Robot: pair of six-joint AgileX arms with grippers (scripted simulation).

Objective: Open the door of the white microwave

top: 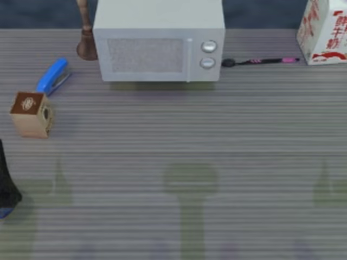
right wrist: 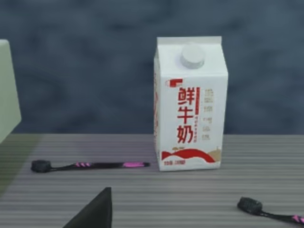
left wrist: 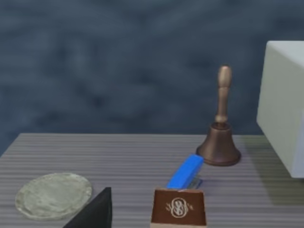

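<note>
- The left gripper [top: 4, 211] shows only as a dark shape at the top view's left edge, near the front of the table; how its fingers stand cannot be told, and it touches nothing.
- The right gripper appears in no part of the top view; the right wrist view shows only a dark wedge at its lower edge, so its fingers cannot be judged either.
- Behind the left gripper stands a small brown cardboard box with a round emblem [top: 31, 115], and just behind it lies a blue stapler [top: 52, 76].
- A bronze hand bell with a wooden handle [top: 85, 40] stands upright, just beside the left flank of the large boxy white microwave [top: 159, 19].
- The microwave sits at the back middle of the grey striped table [top: 179, 141], its flat white door with the grey speckled mesh window [top: 145, 56] shut flush against the front, left of the two round grey knobs [top: 209, 54].
- A black toothbrush with pink markings [top: 260, 61] lies to the right of the microwave, between it and a white milk carton with red print [top: 324, 30].
- The left wrist view also shows a flat, pale, mottled round disc [left wrist: 53, 194] on the table.
- A second black toothbrush [right wrist: 270, 211] appears in the right wrist view.
</note>
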